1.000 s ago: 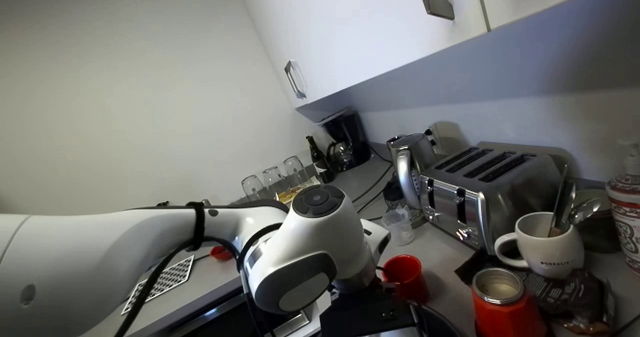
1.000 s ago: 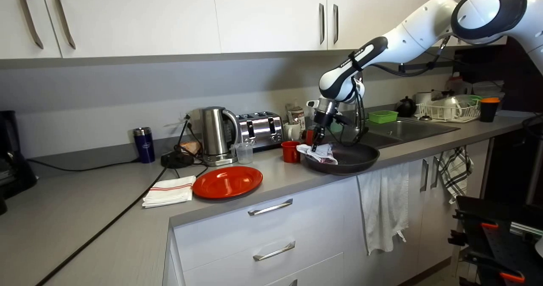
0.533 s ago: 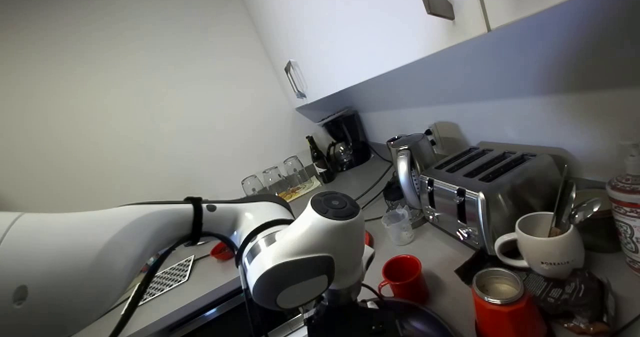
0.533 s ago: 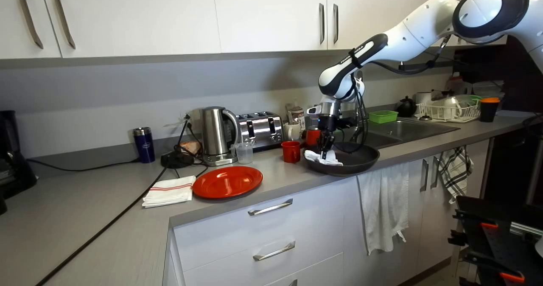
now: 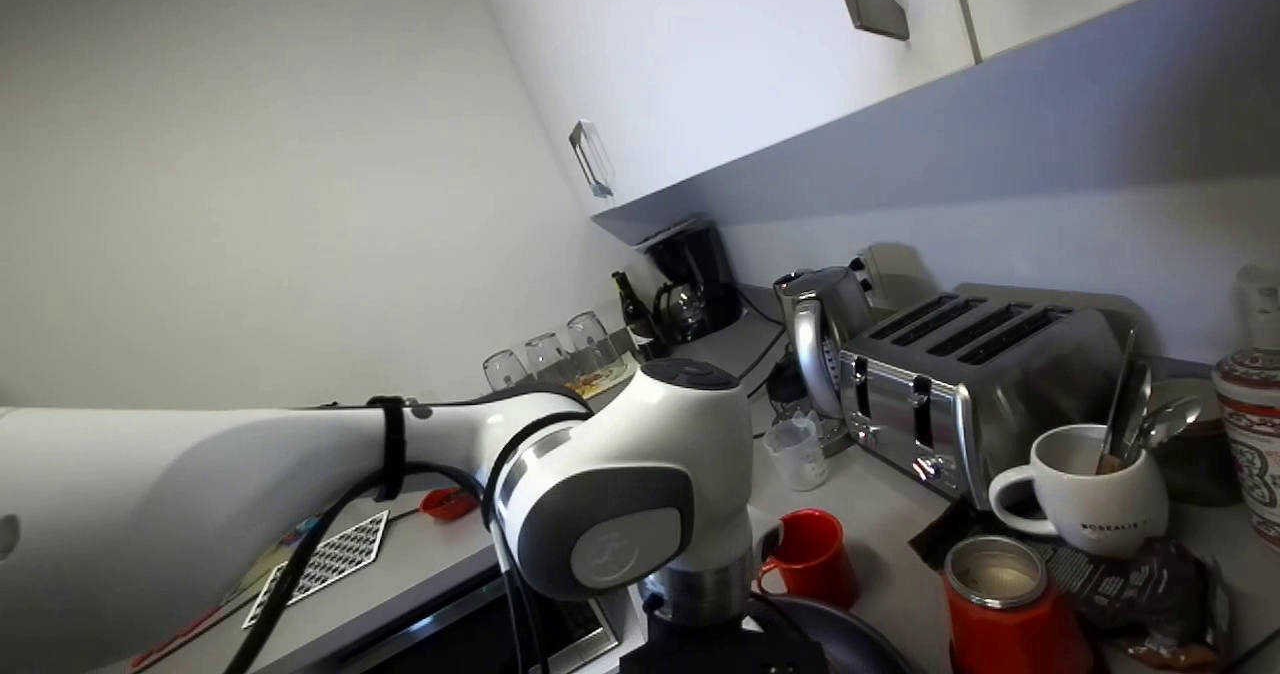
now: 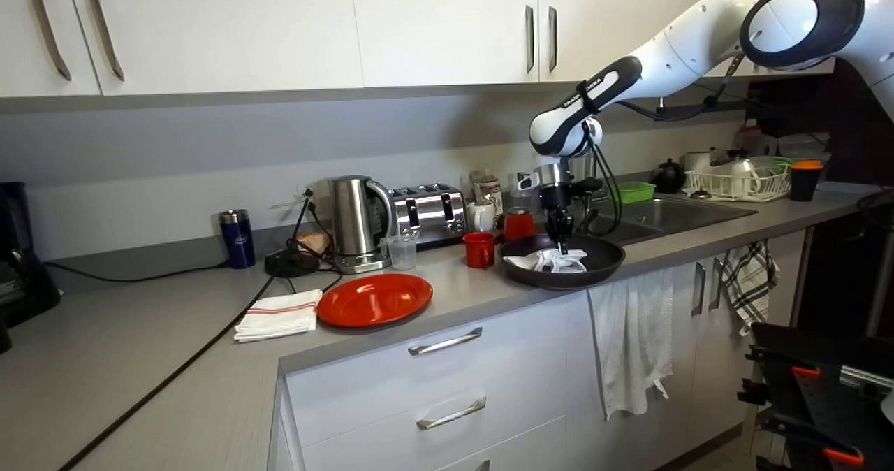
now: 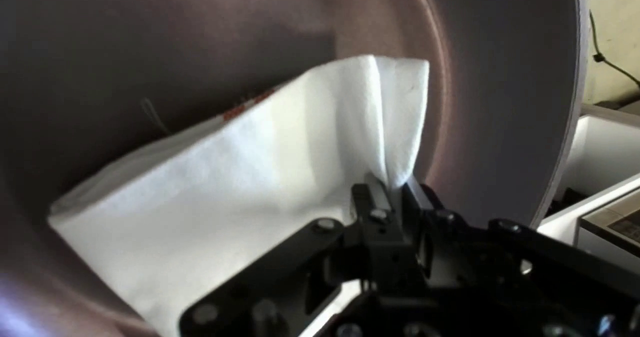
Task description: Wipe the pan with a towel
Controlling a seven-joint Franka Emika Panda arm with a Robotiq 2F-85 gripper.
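Gripper has towel: jaws together, a fold of the cloth pinched at the tips. Towel is inside the pan, white with some red along an edge; in the wrist view the pinched end stands up near the bend of the pan's wall, rest spread over the pan floor. Can't tell how hard it presses. Thread-like loop on pan floor beside it. Arm reaches in from right of pan in an exterior view, gripper pointing down over it. Pan sits upright on counter. Same view, going left from pan: red mug just beside it (in both exterior views), plate well apart, folded cloth farther still. Clear cup also left of pan, beyond the red mug. Red pot just behind pan's left rim. Farther back-left of pan: white mug, toaster, kettle. Sink behind pan to the right, green tub farther back. Dish rack far right of pan. Hanging cloth below pan's right edge.
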